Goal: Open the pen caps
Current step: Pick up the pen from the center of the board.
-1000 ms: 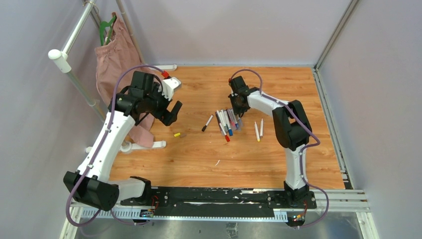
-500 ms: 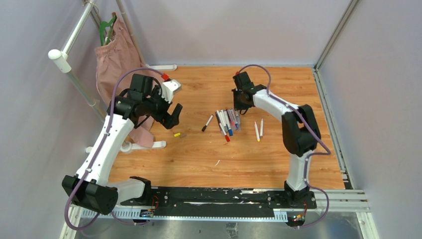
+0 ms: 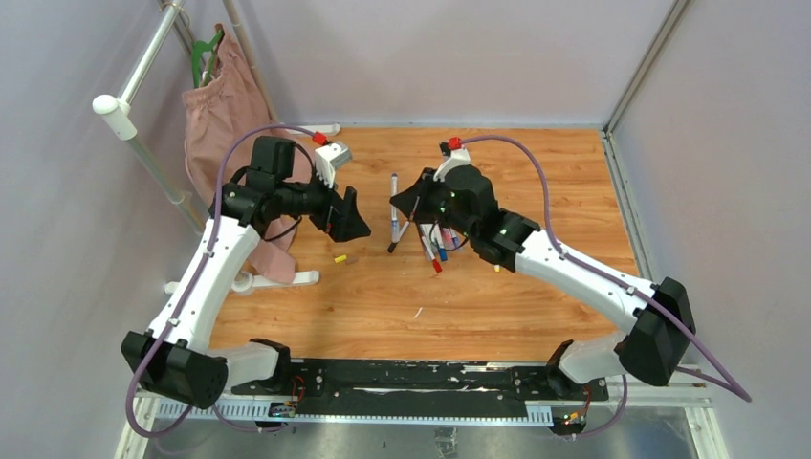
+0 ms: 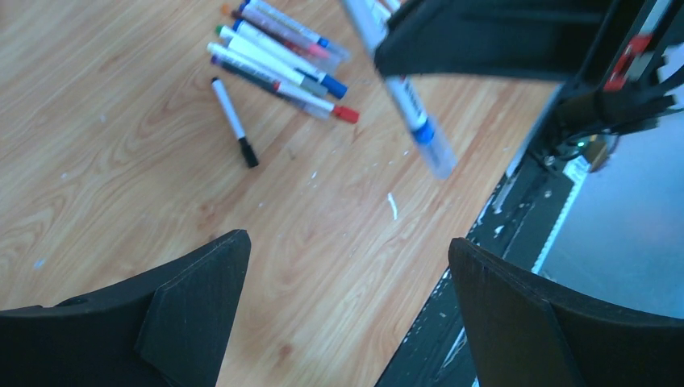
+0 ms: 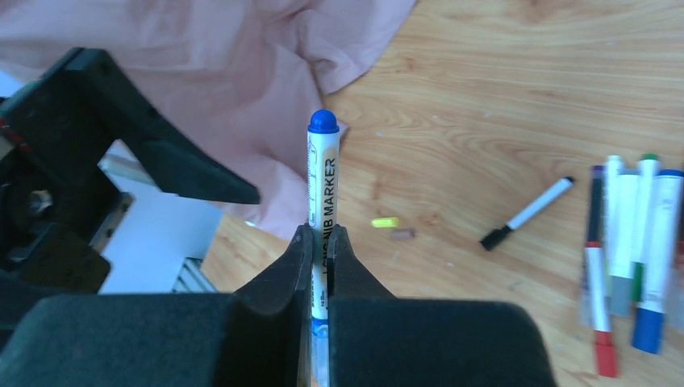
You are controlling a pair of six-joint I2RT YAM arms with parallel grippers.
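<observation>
Right gripper (image 5: 320, 234): we saw it pinching a blue marker (image 5: 321, 173).
Left gripper (image 4: 347, 242): we found it spread wide, at the marker's 9 o'clock.
Pen caps (image 5: 648, 329): sat on the piled markers (image 3: 438, 229), at its 4 o'clock; 1 yellow cap (image 3: 339, 258) lay at 8.

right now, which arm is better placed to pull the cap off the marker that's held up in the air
Left. The right gripper is shut on the blue marker, holding it up between the arms. The left gripper is wide open, empty and faces that marker, so it can probably close on its free end.
</observation>
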